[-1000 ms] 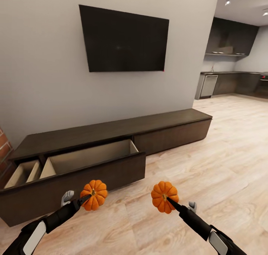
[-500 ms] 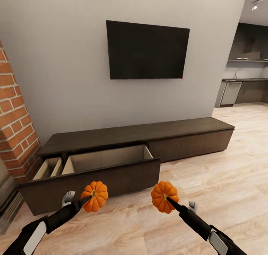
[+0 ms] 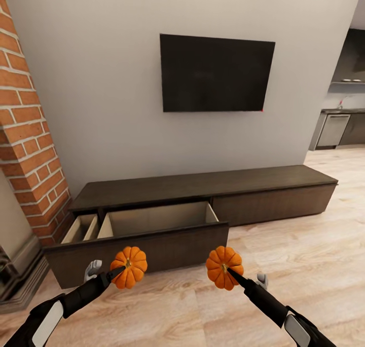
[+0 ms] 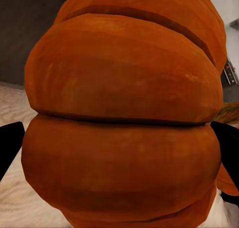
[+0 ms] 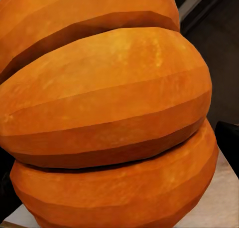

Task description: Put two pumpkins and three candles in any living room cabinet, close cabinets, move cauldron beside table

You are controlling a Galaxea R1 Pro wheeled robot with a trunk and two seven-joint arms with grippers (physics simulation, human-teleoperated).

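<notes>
Closest to the camera, both arms are stretched out low over the pale wood plank floor (image 3: pixel 304 245), each carrying a pumpkin. The left gripper (image 3: pixel 121 271) is clamped on one small bright-orange ribbed pumpkin (image 3: pixel 129 266), and the right gripper (image 3: pixel 229 272) is clamped on the other orange ribbed pumpkin (image 3: pixel 224 267). Up close in the wrist views, orange ribs sit squeezed between dark fingers, so both grasps look solid.

Just past the pumpkins sits the long low dark-brown wooden cabinet (image 3: pixel 203 182), with its wide drawer (image 3: pixel 157 220) pulled out and the pale tan inside showing. A narrower compartment beside it is open too. Behind that there's a grey wall with a black flat TV (image 3: pixel 217 73), and a red brick column (image 3: pixel 30 134) off to the left.

So I'd say we're in the drop-off step for the pumpkins. Next move probably needs closing in on the cabinet, getting both pumpkins over the open drawer, then letting go. Candles, drawer closing and cauldron all look left to do.
</notes>
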